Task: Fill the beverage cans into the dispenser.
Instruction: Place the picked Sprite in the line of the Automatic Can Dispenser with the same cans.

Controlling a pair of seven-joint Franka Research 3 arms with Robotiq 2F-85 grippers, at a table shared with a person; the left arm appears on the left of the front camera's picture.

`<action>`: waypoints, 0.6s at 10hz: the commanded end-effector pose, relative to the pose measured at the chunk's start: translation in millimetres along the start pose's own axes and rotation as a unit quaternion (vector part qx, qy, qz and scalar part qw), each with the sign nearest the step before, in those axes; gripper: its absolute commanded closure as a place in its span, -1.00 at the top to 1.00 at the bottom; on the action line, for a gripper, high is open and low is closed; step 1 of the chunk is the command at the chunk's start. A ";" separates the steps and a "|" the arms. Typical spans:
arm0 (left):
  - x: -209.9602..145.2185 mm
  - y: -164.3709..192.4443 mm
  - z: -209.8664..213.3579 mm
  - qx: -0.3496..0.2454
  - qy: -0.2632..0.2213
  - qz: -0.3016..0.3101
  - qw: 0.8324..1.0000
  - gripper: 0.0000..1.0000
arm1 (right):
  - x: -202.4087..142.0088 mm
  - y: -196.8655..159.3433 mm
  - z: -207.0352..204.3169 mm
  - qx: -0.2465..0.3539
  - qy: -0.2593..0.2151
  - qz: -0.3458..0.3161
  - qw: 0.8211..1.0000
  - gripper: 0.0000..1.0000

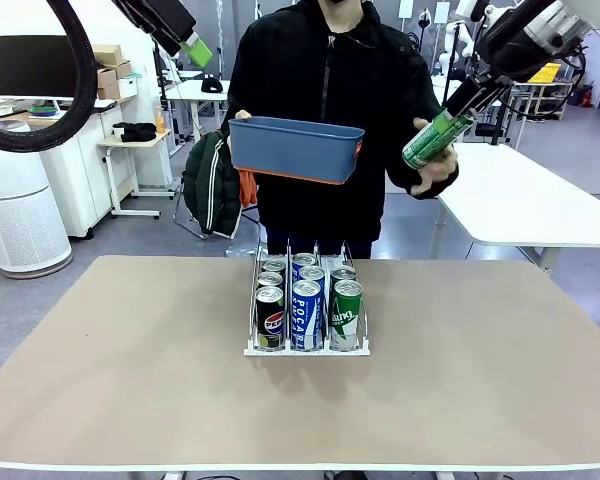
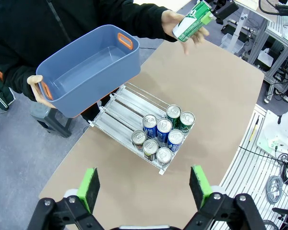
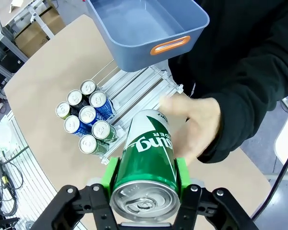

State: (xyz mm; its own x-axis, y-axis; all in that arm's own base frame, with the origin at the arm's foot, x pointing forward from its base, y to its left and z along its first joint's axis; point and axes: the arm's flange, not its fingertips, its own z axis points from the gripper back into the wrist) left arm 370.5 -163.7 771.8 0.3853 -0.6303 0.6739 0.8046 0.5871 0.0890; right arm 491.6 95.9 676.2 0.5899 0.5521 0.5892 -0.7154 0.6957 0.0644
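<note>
The right hand (image 3: 146, 191) grips a slim green aluminium can (image 3: 146, 165) around its smooth body, aloft at two o'clock of the white wire-divided dispenser (image 1: 307, 347), probably just received from the person's open hand (image 3: 194, 122). The left hand (image 2: 144, 187) hangs open. Eight glossy cans fill the lanes' near ends on the matte beige tabletop (image 1: 110, 350). The person tilts a blue plastic bin (image 1: 295, 148), which looks emptied.

Front view faces the person; both wrist views overlook the dispenser (image 2: 145, 128).
</note>
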 end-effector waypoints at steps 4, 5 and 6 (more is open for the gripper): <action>-1.4 0.9 -0.6 0.001 -0.001 0.002 1.000 1.00 | 0.2 -0.4 0.7 0.002 -0.004 0.006 1.000 -0.68; -1.4 0.9 -0.6 0.001 -0.001 0.002 1.000 1.00 | 0.2 -0.4 0.7 0.002 -0.004 0.006 1.000 -0.68; -1.4 0.9 -0.6 0.001 -0.001 0.002 1.000 1.00 | 0.2 -0.4 0.7 0.002 -0.004 0.006 1.000 -0.68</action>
State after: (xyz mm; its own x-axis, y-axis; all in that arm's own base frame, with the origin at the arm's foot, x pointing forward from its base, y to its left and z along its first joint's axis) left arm 370.5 -163.7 771.8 0.3853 -0.6303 0.6740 0.8046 0.5871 0.0890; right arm 491.9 96.0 675.1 0.5912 0.5524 0.5876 -0.7154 0.6956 0.0658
